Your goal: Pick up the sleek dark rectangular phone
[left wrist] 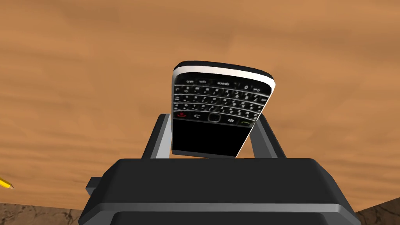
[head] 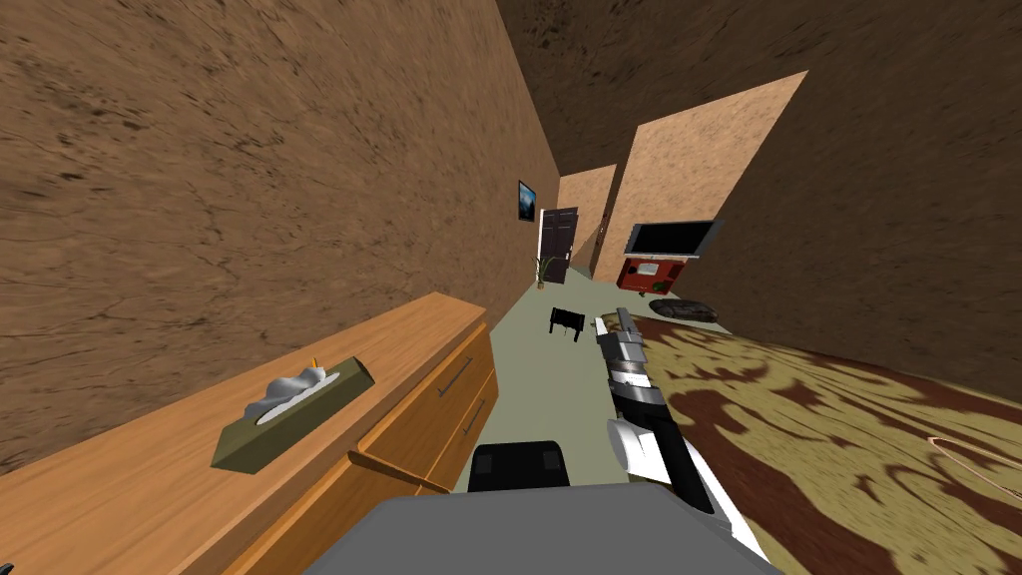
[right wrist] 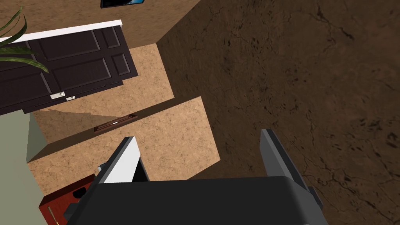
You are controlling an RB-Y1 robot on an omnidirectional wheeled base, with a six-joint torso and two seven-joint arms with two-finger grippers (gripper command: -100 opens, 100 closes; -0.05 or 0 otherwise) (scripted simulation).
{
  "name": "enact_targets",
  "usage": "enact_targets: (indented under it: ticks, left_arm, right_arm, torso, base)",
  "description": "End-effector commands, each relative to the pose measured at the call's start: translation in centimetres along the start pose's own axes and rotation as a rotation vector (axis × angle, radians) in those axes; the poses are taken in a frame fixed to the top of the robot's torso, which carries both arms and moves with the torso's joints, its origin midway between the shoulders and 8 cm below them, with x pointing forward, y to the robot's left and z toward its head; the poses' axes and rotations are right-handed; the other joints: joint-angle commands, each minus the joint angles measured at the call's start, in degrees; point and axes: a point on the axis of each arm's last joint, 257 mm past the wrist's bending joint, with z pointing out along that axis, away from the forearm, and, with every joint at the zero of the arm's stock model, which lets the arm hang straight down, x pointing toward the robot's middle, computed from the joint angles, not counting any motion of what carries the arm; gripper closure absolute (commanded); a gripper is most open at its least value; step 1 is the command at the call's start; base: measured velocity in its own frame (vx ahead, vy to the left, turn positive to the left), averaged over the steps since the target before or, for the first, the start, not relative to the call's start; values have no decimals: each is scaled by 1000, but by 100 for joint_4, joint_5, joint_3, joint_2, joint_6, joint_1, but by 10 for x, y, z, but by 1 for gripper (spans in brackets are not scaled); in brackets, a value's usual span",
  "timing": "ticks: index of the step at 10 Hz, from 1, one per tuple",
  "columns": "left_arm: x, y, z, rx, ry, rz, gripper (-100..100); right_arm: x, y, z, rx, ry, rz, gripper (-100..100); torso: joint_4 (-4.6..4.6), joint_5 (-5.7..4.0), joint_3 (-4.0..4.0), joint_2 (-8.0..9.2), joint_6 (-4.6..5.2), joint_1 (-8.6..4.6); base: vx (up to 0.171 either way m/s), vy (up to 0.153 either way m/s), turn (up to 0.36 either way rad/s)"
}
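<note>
A black phone (left wrist: 218, 113) with a small keypad, a dark screen and a white band along its edge is clamped between the fingers of my left gripper (left wrist: 213, 119). The fingers (left wrist: 161, 136) press its two long sides, and the keypad end sticks out past their tips. The phone hangs above a plain brown wooden top (left wrist: 78, 97). My right gripper (right wrist: 199, 152) is open and holds nothing. In the head view the right arm (head: 629, 369) reaches forward over the floor.
A wooden dresser (head: 130, 479) with drawers runs along the wall on my left, with a green tissue box (head: 289, 409) on it. A yellow pencil tip (left wrist: 5, 183) lies on the wood. A patterned rug (head: 828, 429) lies to my right. Ahead stand a small black stool (head: 565, 321) and a dark door (head: 557, 243).
</note>
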Motion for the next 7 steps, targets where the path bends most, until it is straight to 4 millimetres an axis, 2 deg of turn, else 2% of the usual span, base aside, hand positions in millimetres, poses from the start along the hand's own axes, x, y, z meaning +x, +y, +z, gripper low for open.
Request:
enact_targets:
  ticks: [1, 4, 5, 6, 7]
  left_arm:
    - [0, 0, 0, 0, 0, 0, 100]
    - [0, -1, 0, 1, 0, 2, 100]
    - [0, -1, 0, 1, 0, 1, 0]
    - [-8, -19, -3, 8, 0, 31, 100]
    - [-11, -27, -5, 11, 1, 43, 100]
  right_arm:
    - [0, 0, 0, 0, 0, 0, 0]
    - [0, 0, 0, 0, 0, 0, 0]
    - [0, 0, 0, 0, 0, 0, 0]
    - [0, 0, 0, 0, 0, 0, 0]
    - [0, 0, 0, 0, 0, 0, 0]
  torso:
    - [0, 0, 0, 0, 0, 0]
    - [-1, -1, -1, -1, -5, 0]
    - [-1, -1, -1, -1, -4, 0]
    - [-1, -1, -1, -1, -4, 0]
    - [-1, -3, -2, -3, -17, -3]
  base:
    - [-2, 0, -12]
    - [0, 0, 0]
    - [0, 0, 0]
    - [15, -6, 249]
    - [26, -13, 251]
